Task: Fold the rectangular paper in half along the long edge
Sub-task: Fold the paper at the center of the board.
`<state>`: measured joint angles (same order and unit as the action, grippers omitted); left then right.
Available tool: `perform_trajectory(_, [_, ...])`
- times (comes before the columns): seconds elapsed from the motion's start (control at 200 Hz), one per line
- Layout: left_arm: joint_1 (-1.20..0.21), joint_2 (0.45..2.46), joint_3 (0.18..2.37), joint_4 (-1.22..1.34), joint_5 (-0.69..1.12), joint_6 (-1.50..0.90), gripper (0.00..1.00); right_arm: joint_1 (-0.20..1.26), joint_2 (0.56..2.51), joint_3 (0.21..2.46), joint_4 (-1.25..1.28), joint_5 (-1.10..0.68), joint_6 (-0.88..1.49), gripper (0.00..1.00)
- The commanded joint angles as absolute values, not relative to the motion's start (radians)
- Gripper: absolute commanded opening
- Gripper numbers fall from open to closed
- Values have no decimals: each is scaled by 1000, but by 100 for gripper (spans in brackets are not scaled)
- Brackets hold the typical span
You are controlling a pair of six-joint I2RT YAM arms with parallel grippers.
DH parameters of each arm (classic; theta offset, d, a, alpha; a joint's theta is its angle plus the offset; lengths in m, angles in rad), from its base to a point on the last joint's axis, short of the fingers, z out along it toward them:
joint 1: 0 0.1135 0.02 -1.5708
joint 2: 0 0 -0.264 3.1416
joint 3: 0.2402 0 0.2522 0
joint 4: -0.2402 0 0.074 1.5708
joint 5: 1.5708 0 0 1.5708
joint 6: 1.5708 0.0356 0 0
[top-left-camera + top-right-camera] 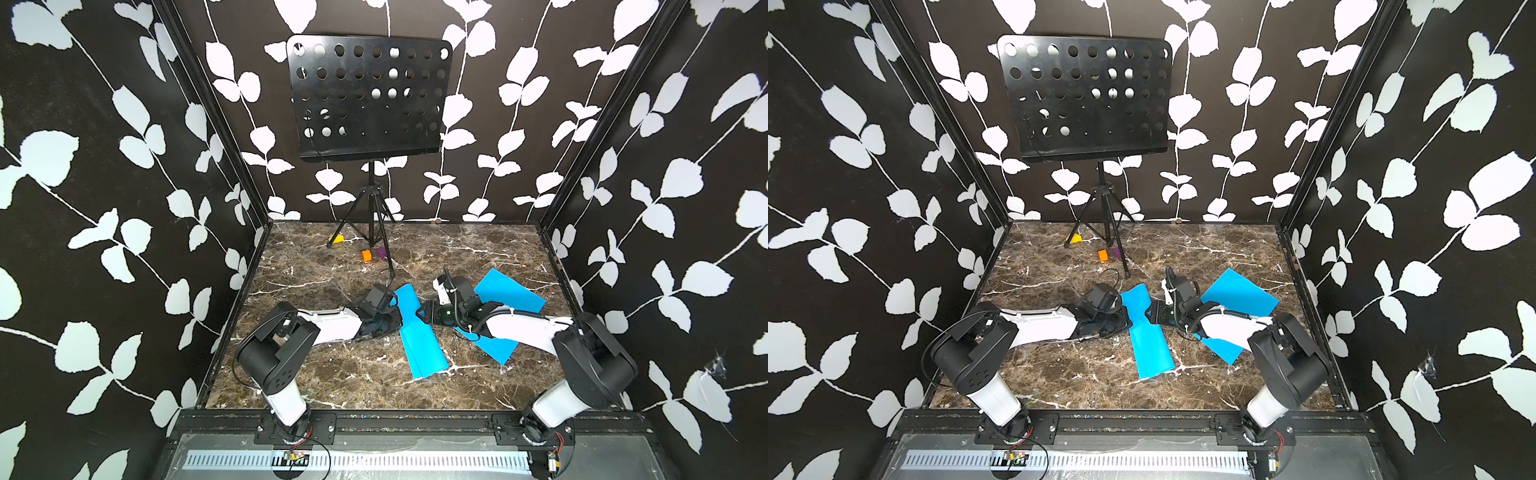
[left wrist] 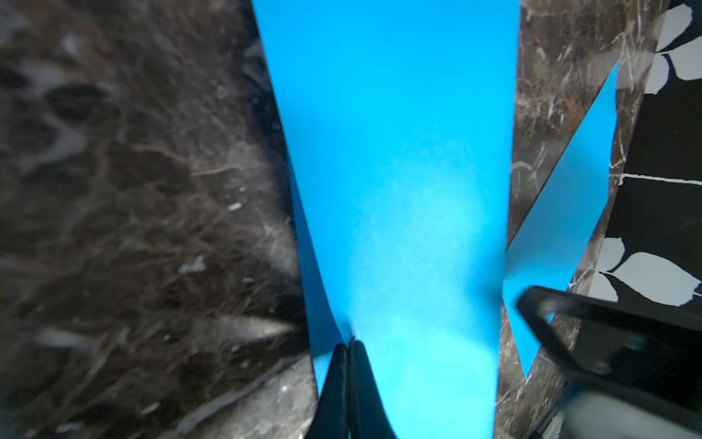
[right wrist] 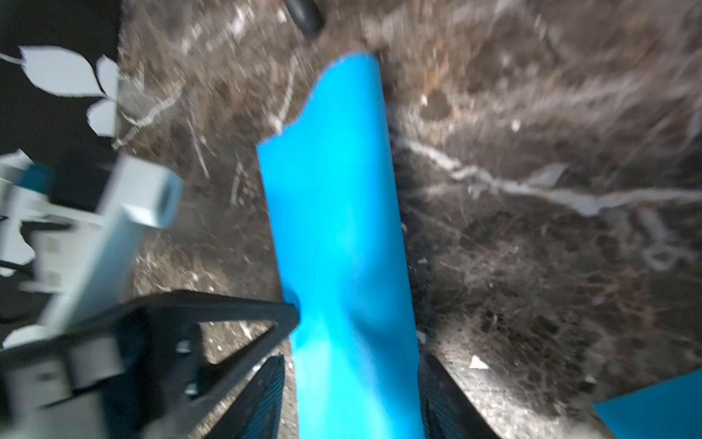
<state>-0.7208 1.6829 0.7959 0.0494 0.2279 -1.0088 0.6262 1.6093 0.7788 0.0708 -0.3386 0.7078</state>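
Observation:
A blue rectangular paper [image 1: 422, 336], doubled over along its length into a narrow curved strip, lies in the middle of the marble table in both top views [image 1: 1150, 345]. My left gripper [image 1: 397, 319] is shut on the strip's left edge; in the left wrist view its fingertips [image 2: 349, 344] pinch the paper [image 2: 399, 190]. My right gripper [image 1: 424, 312] sits at the opposite edge. In the right wrist view its jaws stand open, one finger [image 3: 262, 391] on each side of the paper [image 3: 342, 228] with gaps showing.
A second flat blue sheet [image 1: 509, 295] lies under my right arm. A black music stand [image 1: 368, 95] on a tripod [image 1: 370, 220] stands at the back, with small orange [image 1: 366, 255], purple [image 1: 381, 252] and yellow [image 1: 336, 238] blocks near its feet. Patterned walls enclose three sides.

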Motion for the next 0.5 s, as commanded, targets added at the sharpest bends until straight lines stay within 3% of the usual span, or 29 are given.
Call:
perform_trajectory(0.0, [-715, 1655, 823, 10, 236, -986, 0, 624, 1644, 753, 103, -438, 644, 54])
perform_trajectory(0.495, [-674, 1650, 861, -69, 216, -926, 0, 601, 1709, 706, 205, -499, 681, 40])
